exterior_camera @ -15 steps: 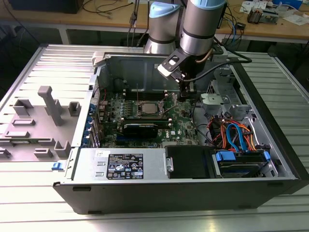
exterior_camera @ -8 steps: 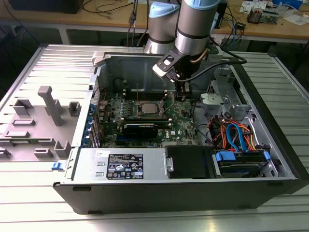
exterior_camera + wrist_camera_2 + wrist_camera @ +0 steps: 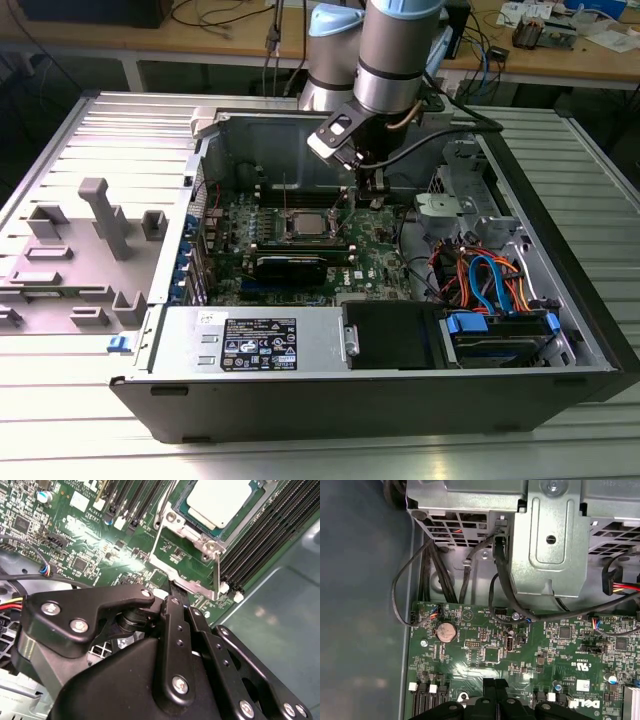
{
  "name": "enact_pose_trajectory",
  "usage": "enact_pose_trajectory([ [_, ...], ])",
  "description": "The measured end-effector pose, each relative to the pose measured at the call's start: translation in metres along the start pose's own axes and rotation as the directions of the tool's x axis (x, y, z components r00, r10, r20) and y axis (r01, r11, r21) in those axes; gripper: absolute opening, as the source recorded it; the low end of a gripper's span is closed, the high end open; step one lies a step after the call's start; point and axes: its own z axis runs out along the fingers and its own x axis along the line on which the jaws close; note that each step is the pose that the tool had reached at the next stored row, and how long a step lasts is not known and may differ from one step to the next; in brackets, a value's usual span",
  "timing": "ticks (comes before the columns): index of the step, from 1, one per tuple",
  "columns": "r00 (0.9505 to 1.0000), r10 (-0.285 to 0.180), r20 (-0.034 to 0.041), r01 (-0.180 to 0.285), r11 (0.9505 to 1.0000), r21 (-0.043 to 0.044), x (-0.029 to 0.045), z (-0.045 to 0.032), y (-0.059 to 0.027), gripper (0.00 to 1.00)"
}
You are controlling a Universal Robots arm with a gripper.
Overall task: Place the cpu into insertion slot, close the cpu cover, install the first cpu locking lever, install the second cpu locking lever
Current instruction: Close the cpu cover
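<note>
The cpu point(image 3: 220, 500), a flat silver-grey square, lies in the insertion slot point(image 3: 197, 527) on the green motherboard; in the exterior view the slot point(image 3: 305, 222) is at the board's middle. The cpu cover point(image 3: 187, 580), a thin silvery frame with a square window, stands swung open off the slot, and green board shows through its window. My gripper point(image 3: 171, 591) is shut, with its black fingertips close to the cover's free edge. In the exterior view the gripper point(image 3: 368, 195) hangs just to the right of the slot. Thin wire levers point(image 3: 165, 502) rise beside the slot.
The open computer case point(image 3: 560, 330) lies on a metal table. Black memory slots point(image 3: 270, 535) run beside the socket. A metal drive cage point(image 3: 550, 545) and black cables point(image 3: 500, 575) stand close to the gripper. A black card point(image 3: 290, 265) and the power supply point(image 3: 260, 340) sit nearer the case's front.
</note>
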Motion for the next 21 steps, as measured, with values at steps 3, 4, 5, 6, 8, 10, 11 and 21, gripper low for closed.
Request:
enact_pose_trajectory([
  [3,1.0000,0.000,0.0000,0.000,1.0000,0.0000,0.0002,0.0000,-0.0026,0.11],
  [4,1.0000,0.000,0.0000,0.000,1.0000,0.0000,0.0002,0.0000,-0.0027,0.11],
  [5,1.0000,0.000,0.0000,0.000,1.0000,0.0000,0.0002,0.0000,-0.0027,0.11],
  [6,1.0000,0.000,0.0000,0.000,1.0000,0.0000,0.0002,0.0000,-0.0028,0.11],
  [8,1.0000,0.000,0.0000,0.000,1.0000,0.0000,0.0002,0.0000,-0.0028,0.11],
  [10,1.0000,0.000,-0.0001,0.000,1.0000,0.0000,0.0002,0.0000,-0.0030,0.11],
  [11,1.0000,0.000,0.0000,0.000,1.0000,0.0000,0.0002,0.0000,-0.0031,0.11],
  [21,1.0000,0.000,-0.0001,0.000,1.0000,0.0000,0.0007,0.0001,-0.0105,0.11],
])
